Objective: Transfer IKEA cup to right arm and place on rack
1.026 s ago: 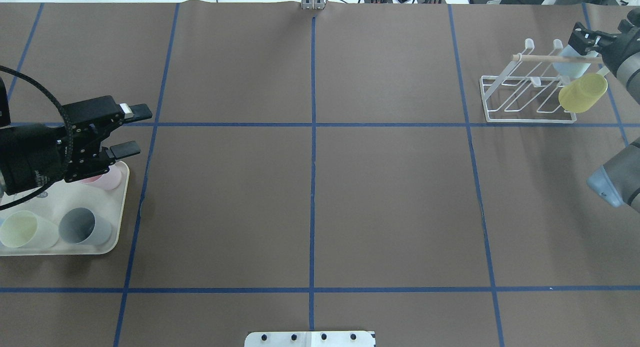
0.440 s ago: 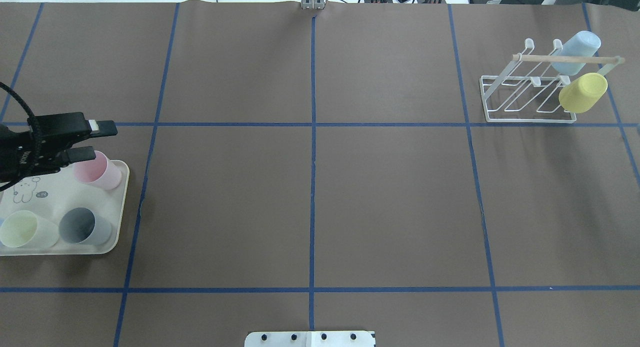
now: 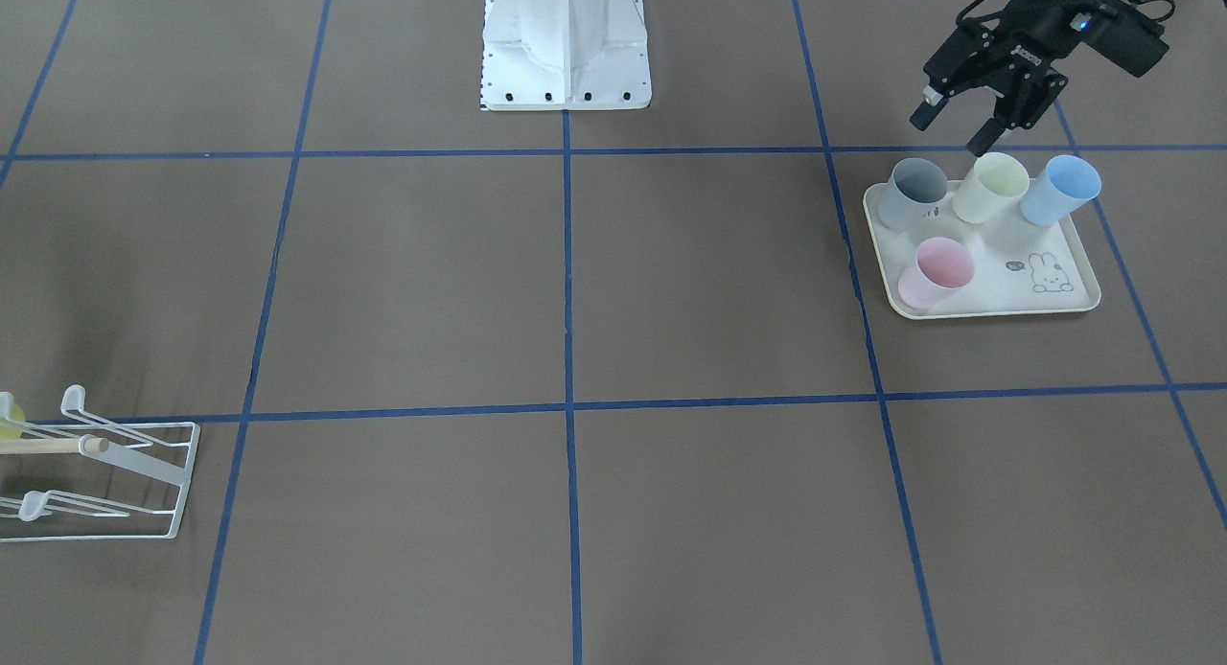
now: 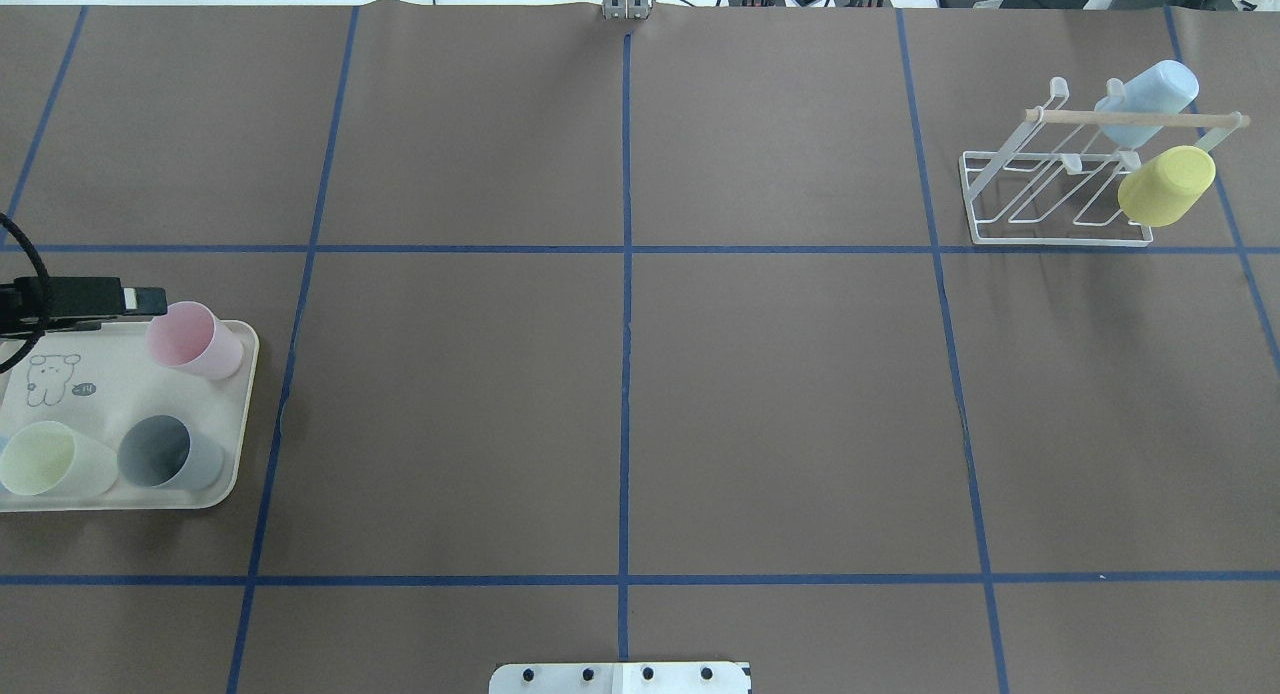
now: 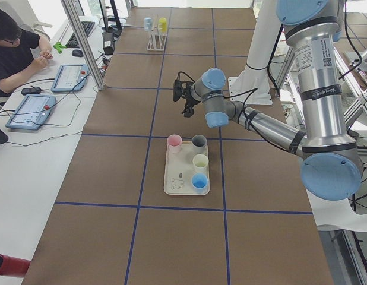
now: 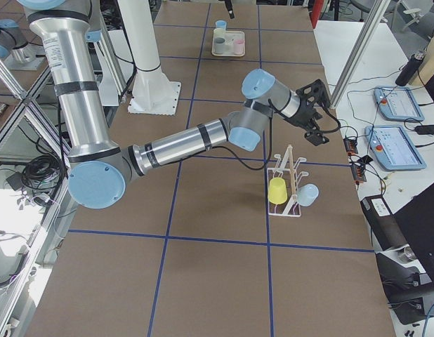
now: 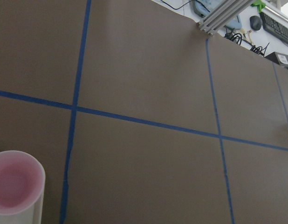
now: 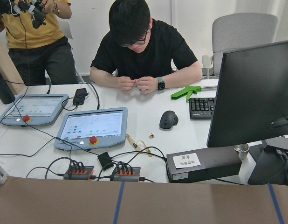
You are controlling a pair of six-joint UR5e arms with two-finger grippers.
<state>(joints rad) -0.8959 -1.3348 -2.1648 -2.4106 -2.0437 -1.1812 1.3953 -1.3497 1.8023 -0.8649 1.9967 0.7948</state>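
The left hand (image 3: pixel 951 134) hangs above the cream tray (image 4: pixel 100 414) at the left edge of the brown counter (image 4: pixel 780 404). Its fingers are spread with nothing between them, and it touches none of the cups. Four cups stand upright on the tray: a pink cup (image 4: pixel 195 339) at the far right corner, a grey cup (image 4: pixel 165 452) and a pale yellow cup (image 4: pixel 45 459) along the near side, and a blue cup (image 3: pixel 1059 188) just left of the pale yellow one. The left wrist view catches only the pink cup's rim at its lower left.

The rack (image 4: pixel 1060 241) stands at the far right of the counter. It carries a light-blue cup (image 4: pixel 1150 99) tilted behind the wooden dowel (image 4: pixel 1080 118), and a yellow cup (image 4: pixel 1165 186) on the nearer right prong, bottom outward.

The right hand (image 6: pixel 314 119) is raised beyond the rack, apart from it. Its fingers are spread.
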